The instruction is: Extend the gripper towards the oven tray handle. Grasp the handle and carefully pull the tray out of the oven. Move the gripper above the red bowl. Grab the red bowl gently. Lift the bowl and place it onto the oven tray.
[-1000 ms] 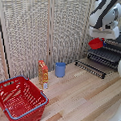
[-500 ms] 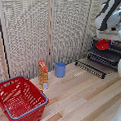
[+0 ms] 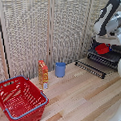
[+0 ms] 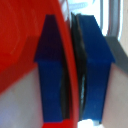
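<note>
Exterior and wrist views of one moment. The gripper (image 4: 71, 75) was closed on the rim of the red bowl (image 3: 102, 48) — in the wrist view its two blue fingers (image 4: 50, 70) stood on either side of the curved red wall (image 4: 30, 35), pressed against it with only the rim between them. In the exterior view the bowl sat at the level of the tray (image 3: 107, 57), over its dark parallel bars; whether it rested on the bars or was held just above them could not be told. The white-and-black arm (image 3: 109, 19) came down onto the bowl from above. The tray stood drawn out of the oven (image 3: 116, 53), of which only a dark part showed at the picture's edge, partly hidden by the arm. The slatted door panel (image 3: 90, 69) lay open on the wooden table (image 3: 83, 98), in front of the tray and lower than it.

Relative to the tray, the other items lay well apart, toward the exterior view's left — first a blue cup (image 3: 60, 69), then an orange box (image 3: 43, 73) near the cup, and farthest away a red plastic basket (image 3: 20, 98). A pale woven screen (image 3: 40, 32) stood behind them all.
</note>
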Controlling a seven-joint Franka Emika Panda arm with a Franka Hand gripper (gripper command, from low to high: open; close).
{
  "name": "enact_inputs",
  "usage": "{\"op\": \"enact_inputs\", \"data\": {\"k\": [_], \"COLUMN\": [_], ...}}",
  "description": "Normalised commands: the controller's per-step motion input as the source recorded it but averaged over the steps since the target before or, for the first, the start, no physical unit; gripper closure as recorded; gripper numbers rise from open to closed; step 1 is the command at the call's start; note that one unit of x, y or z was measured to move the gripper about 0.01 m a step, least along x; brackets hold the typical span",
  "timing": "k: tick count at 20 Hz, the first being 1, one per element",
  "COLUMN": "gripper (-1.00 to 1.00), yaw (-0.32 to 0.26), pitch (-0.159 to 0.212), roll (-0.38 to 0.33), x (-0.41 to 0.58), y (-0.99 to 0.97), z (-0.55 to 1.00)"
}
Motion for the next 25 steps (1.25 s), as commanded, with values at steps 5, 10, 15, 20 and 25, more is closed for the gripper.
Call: {"op": "enact_inputs", "data": {"k": [5,10,15,20,25], "gripper": [1.00,-1.00,-1.00,-1.00,-1.00], "yaw": [-0.015,0.000,-0.003,-0.055,-0.104], "pitch": [0.000,0.000,0.000,-0.007,-0.016], "roll": [0.029,-0.003,-0.019,-0.010,-0.002], "x": [0.111,0.023,0.009,0.025,0.087], "y": [-0.24,0.01,0.08,0.11,0.13], "z": [0.05,0.02,0.09,0.16,0.36]}}
